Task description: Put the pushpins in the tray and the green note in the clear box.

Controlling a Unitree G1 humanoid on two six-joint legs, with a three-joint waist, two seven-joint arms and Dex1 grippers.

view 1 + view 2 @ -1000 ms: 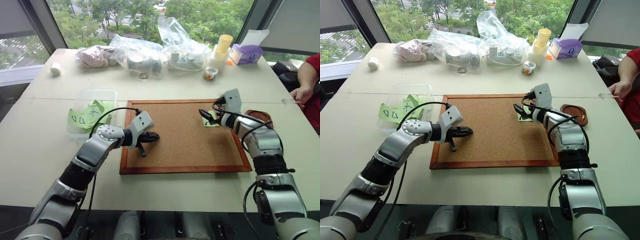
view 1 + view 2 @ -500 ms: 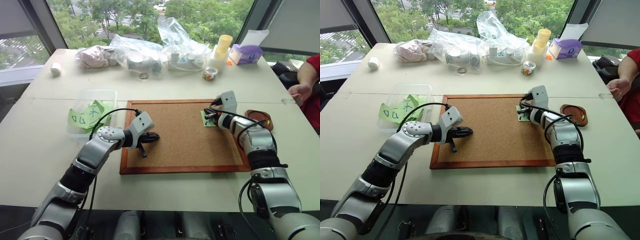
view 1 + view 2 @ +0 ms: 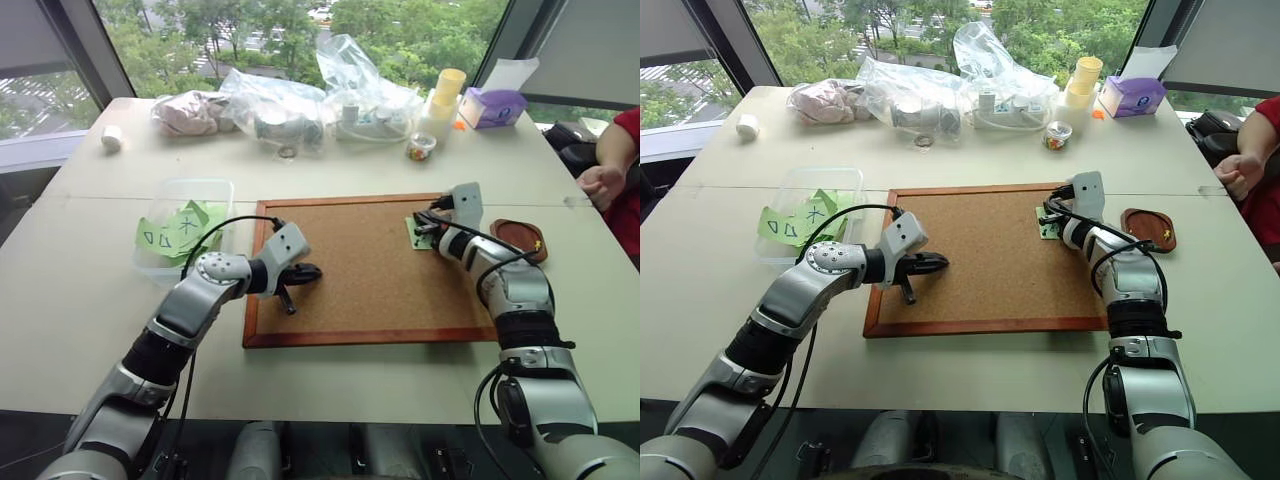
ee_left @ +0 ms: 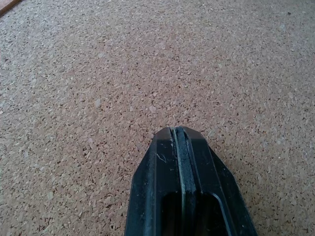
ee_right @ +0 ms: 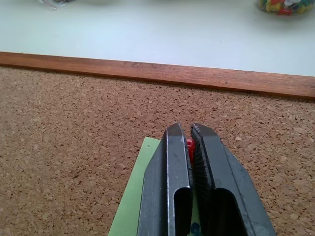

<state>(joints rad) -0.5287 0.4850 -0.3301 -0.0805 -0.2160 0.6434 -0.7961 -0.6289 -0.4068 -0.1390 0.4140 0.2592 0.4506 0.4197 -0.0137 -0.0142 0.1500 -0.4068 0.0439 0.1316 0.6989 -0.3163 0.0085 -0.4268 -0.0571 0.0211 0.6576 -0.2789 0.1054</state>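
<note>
While the left gripper (image 3: 300,272) hovers over the near-left part of the corkboard (image 3: 360,290) with its black fingers (image 4: 179,162) pressed flat together on nothing, open cork spreads around it, and the strip of table (image 3: 60,290) between the board's near frame and the table's near edge lies bare. Over to the right side now: the right gripper (image 5: 189,142) is down on the green note (image 5: 133,206), which lies on the cork near the board's far right corner, and its two fingers are clamped on a red pushpin (image 5: 190,145) standing in that note. The board's wooden frame runs just beyond the tips, pale table past that. Just beside the board's right edge sits the tray (image 3: 520,238), a small yellow speck in it. Left of the board, the clear box (image 3: 190,190) holds green slips (image 3: 170,232) marked with big black symbols: a triangle and a box shape can be made out. Farther back, clear plastic bags (image 3: 320,95), a yellow cup stack (image 3: 448,88) and a purple tissue box (image 3: 490,105) crowd the far edge. A person's hand (image 3: 600,183) rests at the far right.
</note>
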